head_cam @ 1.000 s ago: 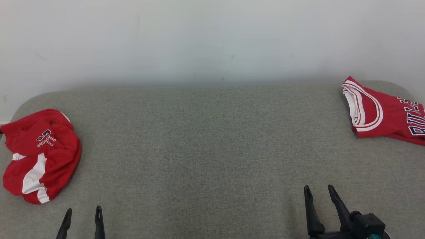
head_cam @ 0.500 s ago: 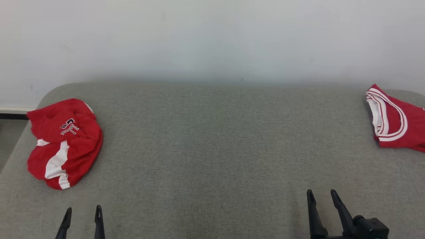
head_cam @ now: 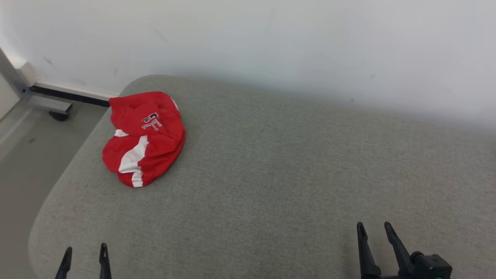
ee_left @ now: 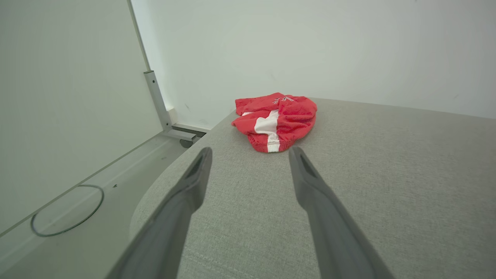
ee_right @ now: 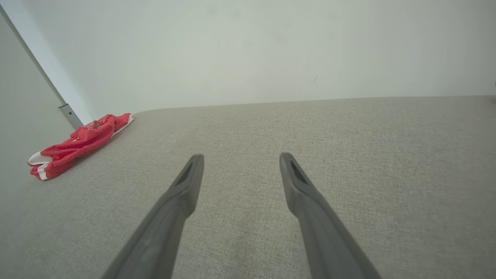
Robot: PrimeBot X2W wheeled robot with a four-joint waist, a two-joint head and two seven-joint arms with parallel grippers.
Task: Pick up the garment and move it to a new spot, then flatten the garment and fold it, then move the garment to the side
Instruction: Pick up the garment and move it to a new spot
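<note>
- At the far left corner of the grey fabric-covered counter (head_cam: 271, 174), the garment (head_cam: 143, 137) lies in a crumpled heap, close to the rounded edge and close to the wall (head_cam: 271, 38).
- Garment: red fabric with a white side panel and a small lettered patch facing up. The lettering is too small to read.
- Left gripper (head_cam: 85, 250): located at the lower left of the head view, over the counter near its front left corner. Its 2 dark fingers (ee_left: 186, 201) stand wide apart and hold nothing.
- Left wrist view: the fingers point toward the garment, which sits ahead of the fingertips and apart from them, with bare counter between.
- Right gripper (head_cam: 373, 226): located at the lower right of the head view, over bare counter, well apart from the garment. Its 2 fingers are spread wide and empty.
- Right wrist view: the garment appears at the far left, at the counter edge.
- Left of the counter: grey floor (head_cam: 23, 155) and a metal frame leg (head_cam: 46, 104) with a dark caster, at the base of the wall.
</note>
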